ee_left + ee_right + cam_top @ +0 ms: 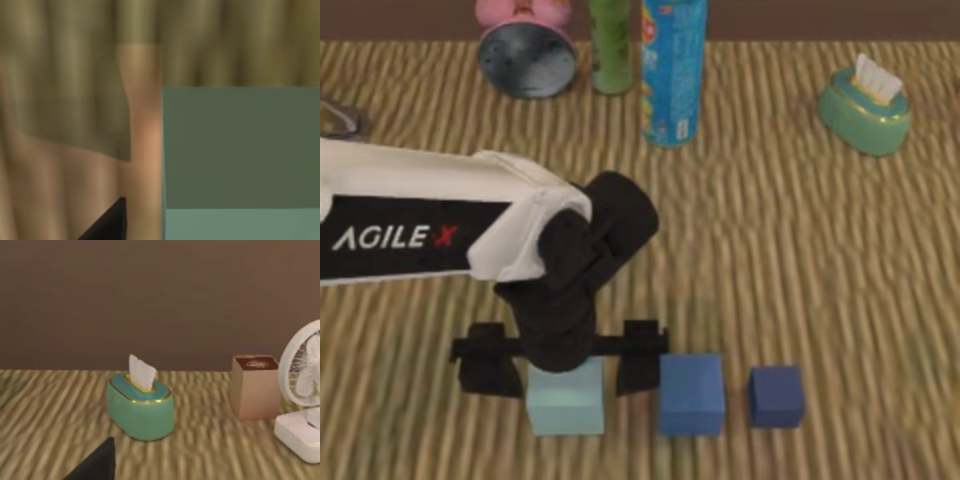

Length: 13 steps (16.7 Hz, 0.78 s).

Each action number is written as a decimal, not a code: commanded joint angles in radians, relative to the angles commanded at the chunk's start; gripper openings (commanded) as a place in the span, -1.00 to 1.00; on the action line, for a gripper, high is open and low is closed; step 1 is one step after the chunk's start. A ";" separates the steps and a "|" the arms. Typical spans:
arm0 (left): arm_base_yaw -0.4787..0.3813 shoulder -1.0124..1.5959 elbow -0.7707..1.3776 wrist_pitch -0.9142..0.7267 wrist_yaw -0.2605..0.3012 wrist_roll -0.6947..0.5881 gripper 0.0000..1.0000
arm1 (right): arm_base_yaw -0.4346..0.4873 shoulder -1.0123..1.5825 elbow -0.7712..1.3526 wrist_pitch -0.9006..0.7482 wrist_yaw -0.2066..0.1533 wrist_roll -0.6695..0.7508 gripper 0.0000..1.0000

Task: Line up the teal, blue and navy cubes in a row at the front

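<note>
woven mat tabletop (820, 250) — left gripper (560, 368) spread wide above teal cube (566, 408); blue cube (691, 394), navy cube (776, 396) beside its right finger.

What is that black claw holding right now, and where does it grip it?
Nothing. The left gripper sits over the teal cube with its jaws spread wider than the cube, touching neither side. The right arm is out of the top view.

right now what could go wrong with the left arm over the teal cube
The open left end effector straddles the teal cube, and its right finger hangs close to the blue cube. Withdrawing sideways might clip the blue one or drag the teal one, spoiling the row with the navy cube.
</note>
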 joint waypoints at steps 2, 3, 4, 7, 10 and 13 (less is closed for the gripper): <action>0.000 0.000 0.000 0.000 0.000 0.000 1.00 | 0.000 0.000 0.000 0.000 0.000 0.000 1.00; 0.000 0.000 0.000 0.000 0.000 0.000 1.00 | 0.000 0.000 0.000 0.000 0.000 0.000 1.00; 0.000 0.000 0.000 0.000 0.000 0.000 1.00 | 0.000 0.000 0.000 0.000 0.000 0.000 1.00; -0.001 -0.006 0.014 -0.017 0.000 0.000 1.00 | 0.000 0.000 0.000 0.000 0.000 0.000 1.00; 0.007 -0.041 0.075 -0.118 0.000 -0.004 1.00 | 0.000 0.000 0.000 0.000 0.000 0.000 1.00; 0.014 -0.085 0.143 -0.239 0.000 -0.005 1.00 | 0.000 0.000 0.000 0.000 0.000 0.000 1.00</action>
